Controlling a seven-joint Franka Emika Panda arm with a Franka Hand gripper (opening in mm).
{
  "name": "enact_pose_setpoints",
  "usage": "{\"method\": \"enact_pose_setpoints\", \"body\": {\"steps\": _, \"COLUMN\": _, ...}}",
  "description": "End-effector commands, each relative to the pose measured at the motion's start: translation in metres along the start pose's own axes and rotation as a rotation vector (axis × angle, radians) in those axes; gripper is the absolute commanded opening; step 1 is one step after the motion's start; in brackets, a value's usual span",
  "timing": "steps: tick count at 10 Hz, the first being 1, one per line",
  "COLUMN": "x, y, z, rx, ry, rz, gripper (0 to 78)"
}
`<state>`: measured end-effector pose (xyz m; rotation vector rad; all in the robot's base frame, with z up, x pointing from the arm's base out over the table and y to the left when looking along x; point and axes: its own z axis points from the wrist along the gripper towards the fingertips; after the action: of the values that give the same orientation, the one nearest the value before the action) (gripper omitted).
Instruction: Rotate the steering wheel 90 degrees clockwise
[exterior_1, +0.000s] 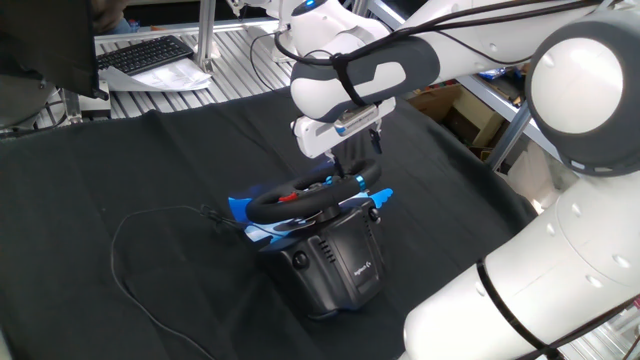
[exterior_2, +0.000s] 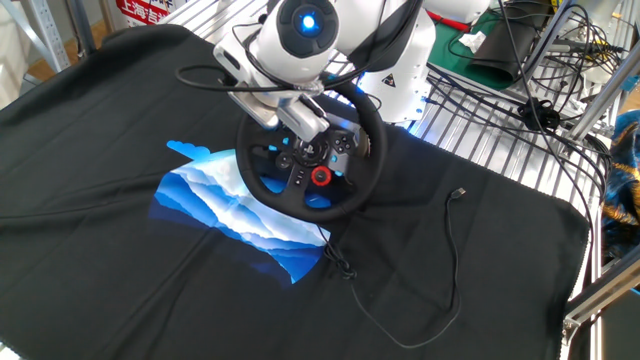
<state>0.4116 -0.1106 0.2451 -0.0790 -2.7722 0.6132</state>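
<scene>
The steering wheel (exterior_1: 290, 205) has a black rim with a blue stripe, blue paddles and red hub buttons. It sits on its boxy black base (exterior_1: 335, 265) in the middle of the black cloth. In the other fixed view the steering wheel (exterior_2: 322, 212) faces the camera, its red button near the hub. My gripper (exterior_1: 356, 172) comes down from above onto the rim by the blue stripe, and its dark fingers are wide open. In the other fixed view my gripper (exterior_2: 312, 140) covers the upper left of the wheel; the fingertips are partly hidden.
A blue and white mat (exterior_2: 230, 205) lies under and beside the base. A black cable (exterior_2: 450, 250) loops over the cloth from the base. A keyboard (exterior_1: 145, 52) lies on the far bench. The arm's own base (exterior_2: 400, 70) stands behind the wheel.
</scene>
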Motion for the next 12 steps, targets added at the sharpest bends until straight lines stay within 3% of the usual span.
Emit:
{"method": "enact_pose_setpoints", "body": {"steps": 1, "x": 0.018, "y": -0.025, "z": -0.013, "rx": -0.020, "ry": 0.036, "rz": -0.014, "gripper": 77.4}}
{"method": "enact_pose_setpoints", "body": {"steps": 3, "x": 0.019, "y": -0.024, "z": -0.014, "rx": -0.017, "ry": 0.037, "rz": -0.006, "gripper": 77.4}}
{"method": "enact_pose_setpoints", "body": {"steps": 8, "x": 0.020, "y": -0.019, "z": -0.007, "rx": -0.003, "ry": 0.077, "rz": 0.010, "gripper": 77.4}}
{"method": "enact_pose_setpoints", "body": {"steps": 12, "x": 0.020, "y": -0.016, "z": 0.003, "rx": -0.006, "ry": 0.074, "rz": -0.004, "gripper": 77.4}}
